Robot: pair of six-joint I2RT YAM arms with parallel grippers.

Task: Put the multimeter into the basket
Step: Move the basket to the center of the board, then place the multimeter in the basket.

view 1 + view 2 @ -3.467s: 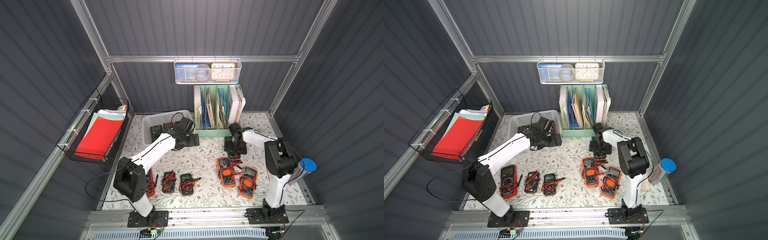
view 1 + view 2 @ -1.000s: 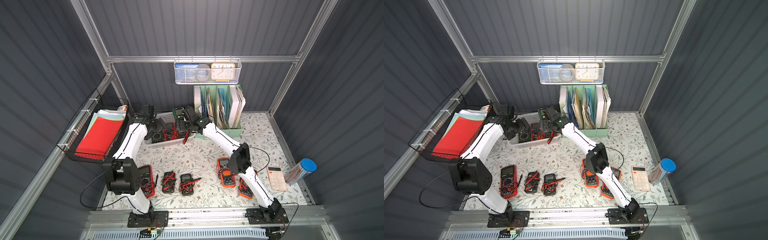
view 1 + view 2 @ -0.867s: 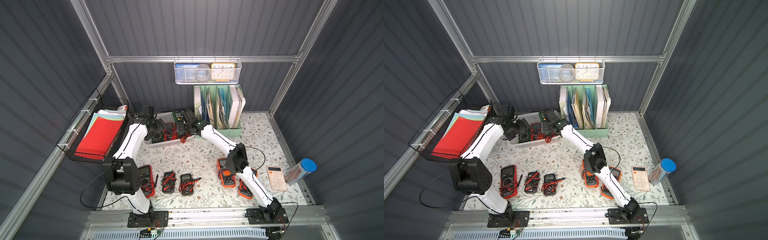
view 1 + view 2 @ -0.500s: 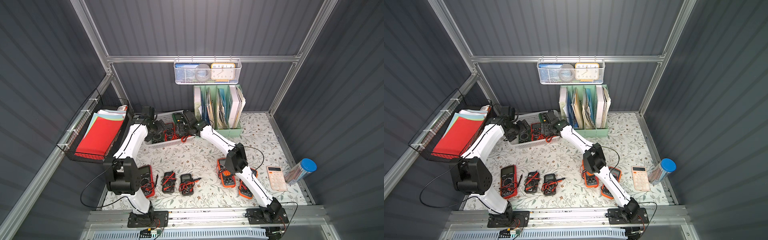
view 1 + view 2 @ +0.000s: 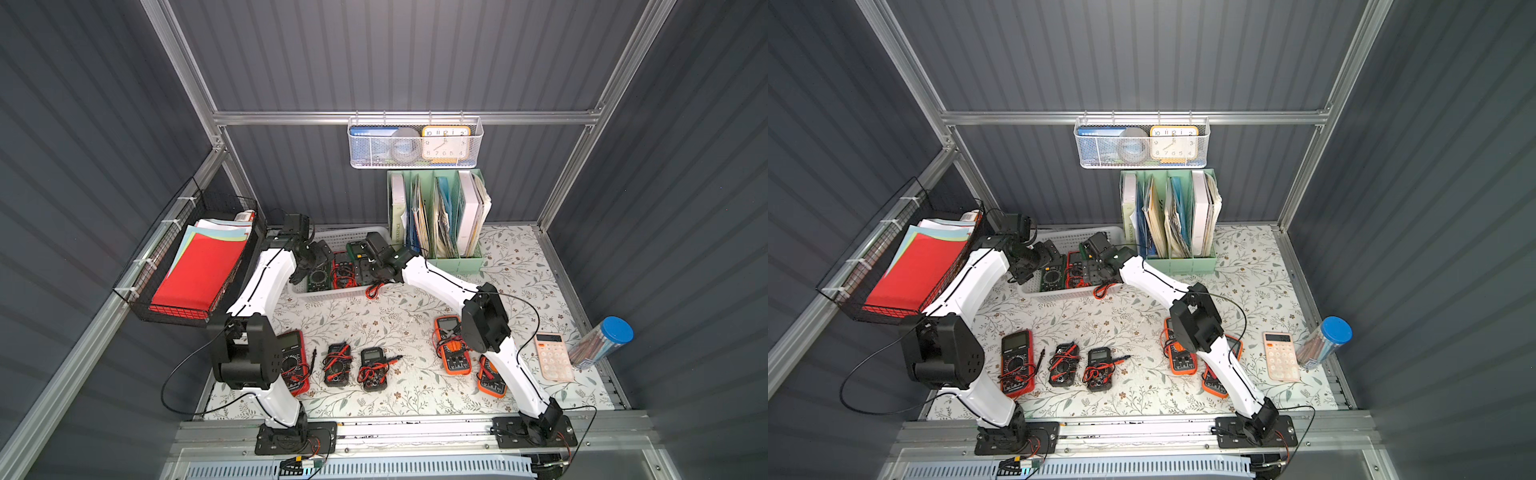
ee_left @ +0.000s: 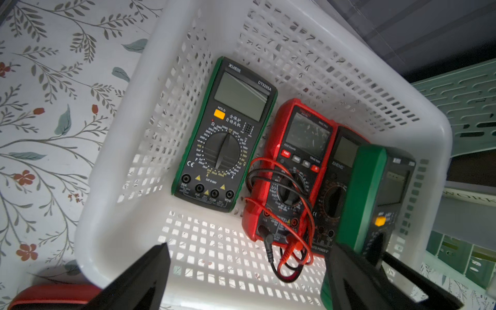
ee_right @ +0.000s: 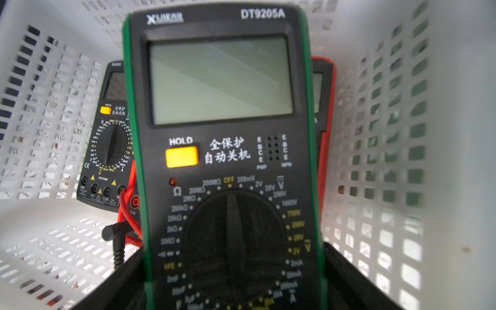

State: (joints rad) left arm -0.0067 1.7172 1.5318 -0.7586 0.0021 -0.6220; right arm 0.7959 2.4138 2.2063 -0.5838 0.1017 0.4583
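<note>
The white perforated basket (image 5: 332,294) (image 5: 1059,296) stands at the table's back left. My right gripper (image 5: 368,266) (image 7: 232,257) is inside it, shut on a green-edged multimeter (image 7: 222,134) (image 6: 373,193) that stands tilted above the basket floor. A second green-edged meter (image 6: 225,134), a red one (image 6: 292,166) with coiled leads and a black one (image 6: 338,174) lie in the basket. Open and empty, my left gripper (image 5: 320,257) (image 6: 249,249) hangs over the basket's near left part.
On the table's front lie a red meter (image 5: 291,361), two small black ones (image 5: 336,363) and two orange ones (image 5: 451,349). A calculator (image 5: 552,361) and pencil tube (image 5: 602,345) sit right. A green file holder (image 5: 436,232) stands beside the basket.
The right arm has carried the green-edged multimeter from mid-table to the basket and lowered it in over the last second. The left arm swung back to the basket's left side and stays open.
</note>
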